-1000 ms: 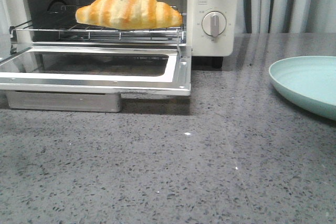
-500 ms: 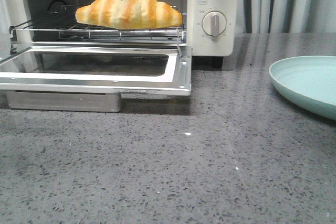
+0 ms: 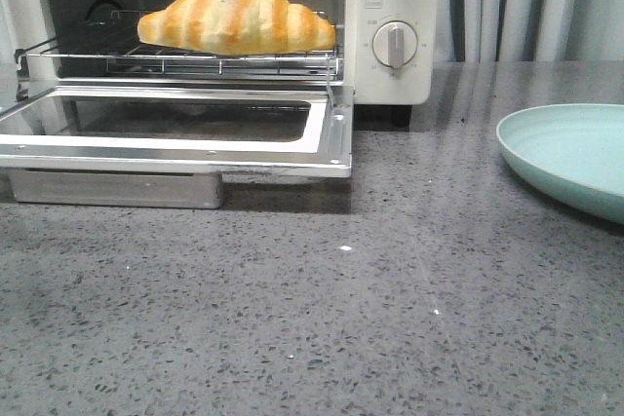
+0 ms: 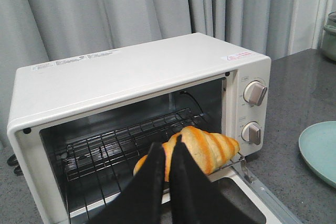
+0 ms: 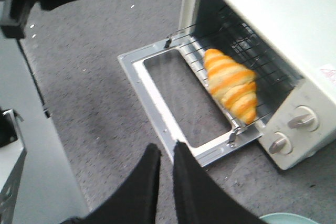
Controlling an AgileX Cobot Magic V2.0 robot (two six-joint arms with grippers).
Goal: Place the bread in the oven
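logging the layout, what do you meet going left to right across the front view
bread on the wire rack above the open oven door → lower dial knob → pale green plate

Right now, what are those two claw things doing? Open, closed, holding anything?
Left gripper: closed, holding nothing; the croissant lies on the oven's wire rack.
Right gripper: closed, empty, above the open oven door.

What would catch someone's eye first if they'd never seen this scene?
The golden-orange, cream-ridged croissant-shaped bread stands out, lying on the wire rack of the cream-white toaster oven. The oven's glass door hangs open, flat over the grey speckled counter. A pale green plate sits on the counter to the right of the oven.
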